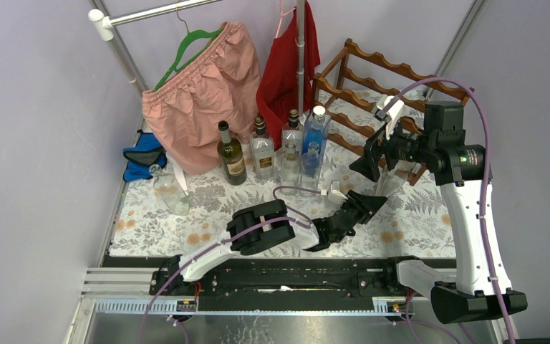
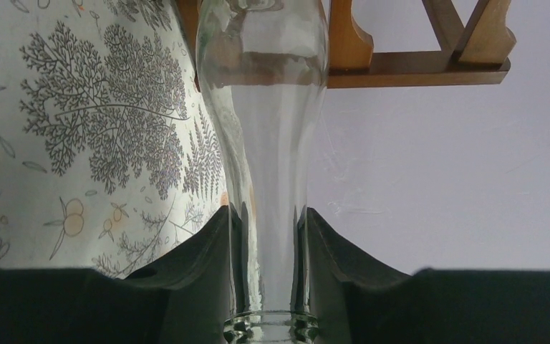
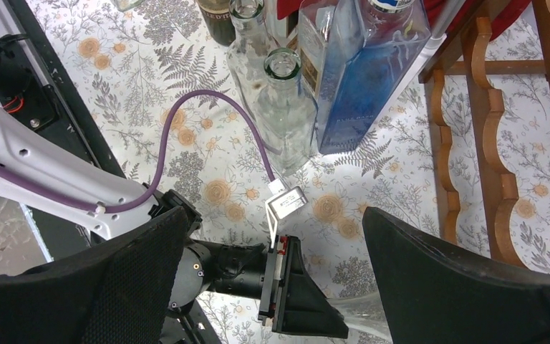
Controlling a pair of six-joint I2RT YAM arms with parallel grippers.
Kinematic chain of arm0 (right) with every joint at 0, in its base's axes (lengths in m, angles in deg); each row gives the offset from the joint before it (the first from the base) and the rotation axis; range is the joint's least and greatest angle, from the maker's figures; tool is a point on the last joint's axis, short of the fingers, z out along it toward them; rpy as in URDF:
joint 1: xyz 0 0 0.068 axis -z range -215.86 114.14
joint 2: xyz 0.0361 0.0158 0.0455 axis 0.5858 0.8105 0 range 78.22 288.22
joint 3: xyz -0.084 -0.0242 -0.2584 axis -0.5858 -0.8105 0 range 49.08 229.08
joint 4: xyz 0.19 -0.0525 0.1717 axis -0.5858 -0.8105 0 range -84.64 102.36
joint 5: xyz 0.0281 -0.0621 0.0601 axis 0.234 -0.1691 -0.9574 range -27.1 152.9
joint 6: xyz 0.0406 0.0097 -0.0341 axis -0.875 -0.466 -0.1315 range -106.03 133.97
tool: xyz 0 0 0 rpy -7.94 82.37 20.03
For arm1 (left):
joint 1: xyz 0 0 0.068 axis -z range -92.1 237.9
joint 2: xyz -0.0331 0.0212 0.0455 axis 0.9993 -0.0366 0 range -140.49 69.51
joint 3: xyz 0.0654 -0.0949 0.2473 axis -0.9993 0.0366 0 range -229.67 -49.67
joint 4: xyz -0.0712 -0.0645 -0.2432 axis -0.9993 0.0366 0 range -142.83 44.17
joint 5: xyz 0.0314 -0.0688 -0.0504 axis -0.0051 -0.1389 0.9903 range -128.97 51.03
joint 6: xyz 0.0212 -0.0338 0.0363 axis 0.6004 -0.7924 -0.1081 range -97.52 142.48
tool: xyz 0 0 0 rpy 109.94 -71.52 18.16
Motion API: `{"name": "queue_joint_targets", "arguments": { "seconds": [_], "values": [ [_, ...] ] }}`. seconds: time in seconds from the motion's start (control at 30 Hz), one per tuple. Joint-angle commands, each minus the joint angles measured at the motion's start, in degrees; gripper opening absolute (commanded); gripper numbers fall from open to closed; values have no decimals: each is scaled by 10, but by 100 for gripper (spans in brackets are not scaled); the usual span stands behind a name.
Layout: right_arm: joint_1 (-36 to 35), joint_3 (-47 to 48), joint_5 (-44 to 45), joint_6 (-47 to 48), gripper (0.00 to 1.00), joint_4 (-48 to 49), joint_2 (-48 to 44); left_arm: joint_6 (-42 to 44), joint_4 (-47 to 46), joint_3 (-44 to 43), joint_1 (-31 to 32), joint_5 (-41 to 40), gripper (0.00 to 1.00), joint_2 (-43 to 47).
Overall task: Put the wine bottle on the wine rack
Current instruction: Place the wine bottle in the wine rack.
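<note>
The left claw [image 2: 268, 222] is clamped on the neck of the clear bottle [image 2: 265, 143], a black pad pressed to each side just above the lip. From that claw the bottle runs forward, widening toward the rack [image 2: 415, 68], whose lower rail and feet show straight ahead behind the glass; whether the far end touches the wood cannot be told. From above, the left claw [image 1: 369, 204] sits low over the flowered table [image 1: 186, 236], with the bottle [image 1: 394, 179] reaching ahead and right of it to the near foot of the rack [image 1: 401, 93]. The right claw [image 1: 378, 136] hangs above the bottle with its jaws spread wide and nothing between them. Its own camera looks down through the gap of that claw [image 3: 273, 215]: below it lies the left arm's wrist with its purple cable [image 3: 208, 115], and a bit of the bottle [image 3: 362, 315] shows beyond the left claw's tip. Ahead of the right claw stand a blue bottle [image 3: 372, 79] and an open clear one [image 3: 283, 107], and the rack [image 3: 473, 143] lies to that claw's right with its scalloped rails bare. Farther left of both claws are a dark bottle [image 1: 233, 154], pink shorts [image 1: 200, 93] on a green hanger and a red garment [image 1: 286, 64].
</note>
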Motion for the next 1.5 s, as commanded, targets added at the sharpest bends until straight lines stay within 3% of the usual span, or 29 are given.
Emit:
{"name": "queue_joint_targets", "arguments": {
  "seconds": [0.0, 0.4, 0.5, 0.6, 0.7, 0.83, 1.47],
  "values": [
    [4, 8, -1, 17, 100, -2, -10, 4, -119, -54, -21, -25, 0, -4],
    [5, 16, 20, 32, 100, -16, -4, -12, -77, -106, -22, -43, 1, -34],
    [5, 17, 28, 33, 100, -18, -3, -23, -56, -110, -22, -38, 17, -36],
    [5, 18, 31, 33, 100, -21, -2, -35, -38, -113, -22, -33, 24, -38],
    [5, 17, 33, 29, 100, -20, -2, -43, -25, -127, -23, -29, 24, -44],
    [4, 17, 36, 27, 100, -22, -4, -44, -1, -153, -26, -27, 15, -53],
    [5, 6, 40, 35, 100, -20, -1, -49, 1, -198, -32, -43, 17, -88]
  ]
}}
